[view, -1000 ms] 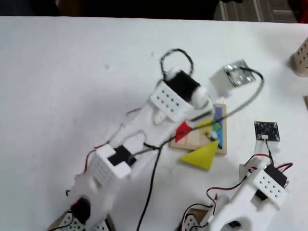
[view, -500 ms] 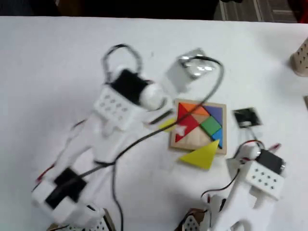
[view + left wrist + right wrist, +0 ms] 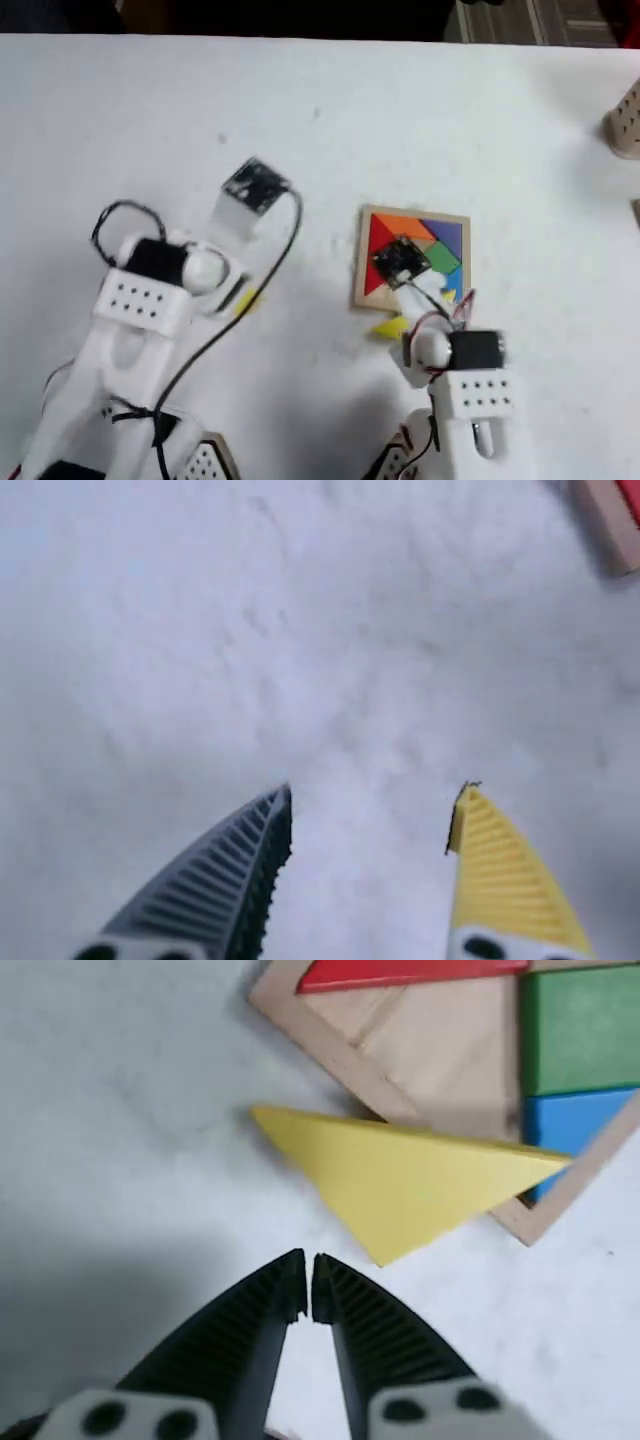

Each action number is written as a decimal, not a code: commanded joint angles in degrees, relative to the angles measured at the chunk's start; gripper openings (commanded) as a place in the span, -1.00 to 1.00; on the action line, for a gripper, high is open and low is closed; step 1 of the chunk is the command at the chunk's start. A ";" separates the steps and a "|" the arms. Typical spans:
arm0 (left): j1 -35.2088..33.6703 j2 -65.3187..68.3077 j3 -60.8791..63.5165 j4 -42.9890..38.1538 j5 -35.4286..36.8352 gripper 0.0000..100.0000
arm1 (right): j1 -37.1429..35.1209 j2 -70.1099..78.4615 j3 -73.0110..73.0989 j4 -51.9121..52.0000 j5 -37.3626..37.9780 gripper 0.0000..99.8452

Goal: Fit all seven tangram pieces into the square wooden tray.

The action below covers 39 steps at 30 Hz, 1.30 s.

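My right gripper [image 3: 308, 1285] hovers just short of the yellow triangle [image 3: 410, 1175], its fingers drawn together to a thin slit with nothing between them. The triangle lies flat on the white table [image 3: 120, 1130] outside the square wooden tray [image 3: 320, 1055], its long side against the tray's near rim and one corner lying across that rim, by the blue piece [image 3: 570, 1120]. Inside the tray I can see the red piece [image 3: 410, 970] and the green piece [image 3: 580, 1030], with bare wood between them and the rim. My left gripper [image 3: 370, 800] is spread wide over bare table, holding nothing, with a corner of the tray at the far edge of its view. Since a second ago the left arm has swung back from over the tray to the table's left, the right arm has come in over the tray's near edge, and the yellow triangle has kept its place.
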 commanded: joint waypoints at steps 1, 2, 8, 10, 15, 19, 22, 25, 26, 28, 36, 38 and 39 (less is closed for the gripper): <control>-3.82 -2.33 6.42 -8.70 -0.09 -0.46 | -3.74 5.76 -0.26 -3.56 -2.46 -0.97; -4.44 -2.33 8.00 -10.64 -0.09 -0.46 | -4.18 7.52 -0.26 -4.26 -2.55 -0.97; -5.23 -2.33 10.37 -13.45 -0.09 -0.46 | -3.38 18.77 0.09 -9.98 -2.46 -0.97; -5.23 -2.33 10.37 -13.54 -0.09 -0.46 | -1.98 20.88 0.00 -12.09 -2.11 -0.97; -5.05 -2.33 10.46 -13.54 -0.09 -0.46 | 2.51 25.01 0.09 -17.36 -1.76 -0.97; -4.97 -2.33 10.46 -13.54 -0.09 -0.46 | 6.81 28.26 -0.35 -21.41 1.93 -0.97; -4.88 -2.33 10.55 -13.54 -0.09 -0.46 | 9.45 28.70 -0.44 -22.11 3.43 -0.97; -4.79 -2.33 10.99 -13.63 -0.18 -0.46 | 10.24 27.74 -0.44 -22.11 3.60 -0.97; -4.79 -2.33 11.25 -13.98 -0.18 -0.46 | 10.68 27.30 -0.44 -22.11 3.60 -0.97; -4.79 -2.33 11.52 -14.51 -0.26 -0.46 | 11.47 26.42 -0.44 -22.20 3.69 -0.97; -4.79 -2.33 11.52 -14.42 -0.35 -0.46 | 14.20 25.19 -0.35 -28.26 3.43 -0.97; -4.79 -2.33 11.78 -14.42 -0.35 -0.46 | 14.29 25.98 -0.35 -30.55 3.25 -0.97; -4.79 -2.33 11.87 -14.42 -0.35 -0.46 | 14.29 26.33 -0.35 -31.43 3.25 -0.97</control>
